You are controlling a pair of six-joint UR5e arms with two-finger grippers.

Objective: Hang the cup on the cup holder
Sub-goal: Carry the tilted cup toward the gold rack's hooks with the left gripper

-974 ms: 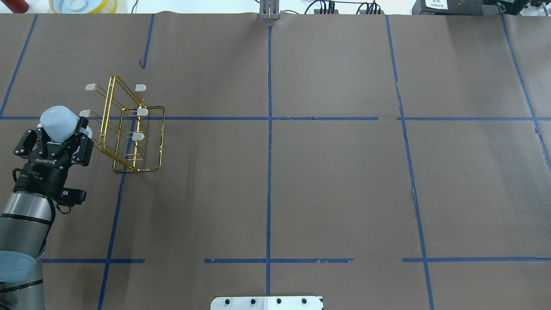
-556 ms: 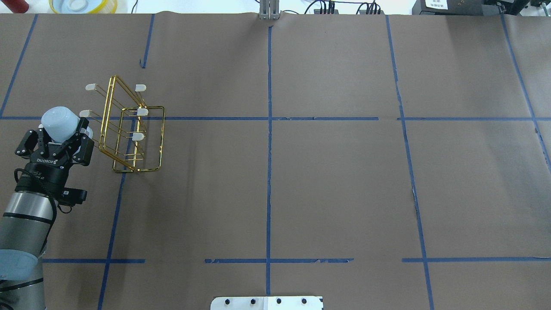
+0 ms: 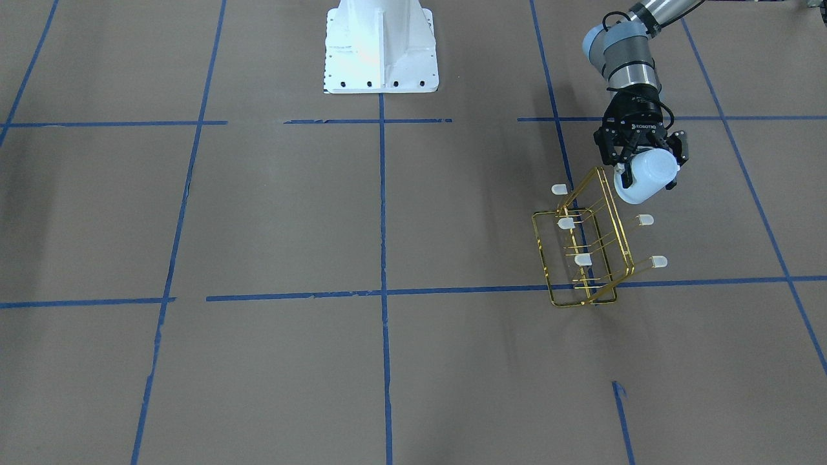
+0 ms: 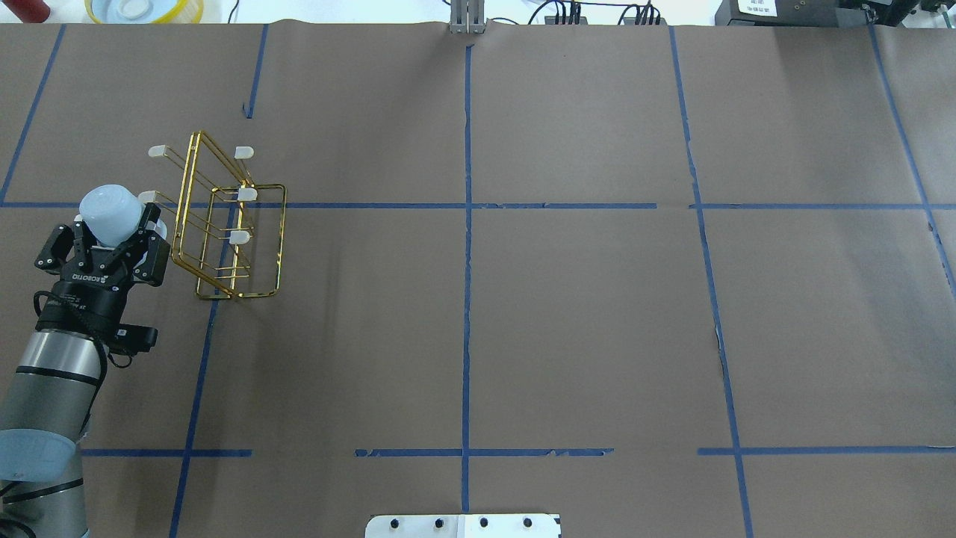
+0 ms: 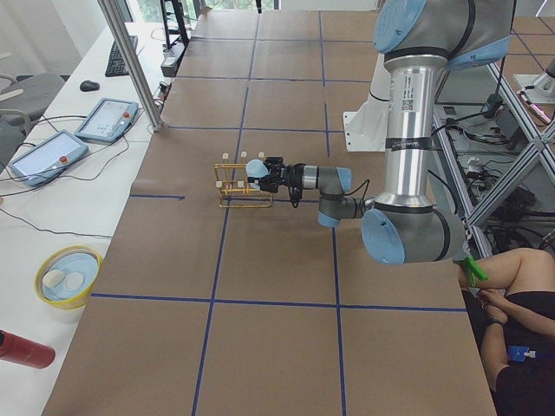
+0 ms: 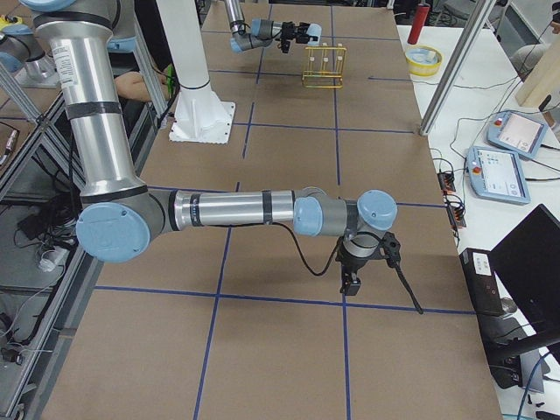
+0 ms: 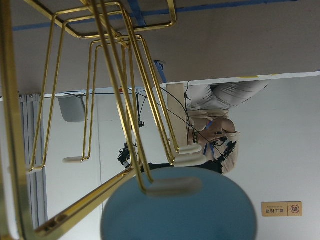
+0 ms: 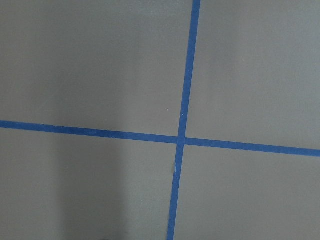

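Observation:
My left gripper is shut on the pale blue-white cup and holds it above the table on its side, mouth toward the gold wire cup holder. The cup sits just left of the holder's left prongs. In the front view the cup is at the holder's upper right corner. In the left wrist view a capped prong lies across the cup's rim. My right gripper hangs low over the table far to the right; it is wide open.
The white robot base stands at the table's near middle. A yellow bowl, a red item and tablets lie on the white bench beyond the far edge. A person sits by the robot.
My left gripper has moved slightly right with the cup, closer to the holder's left prongs. The holder has not moved.

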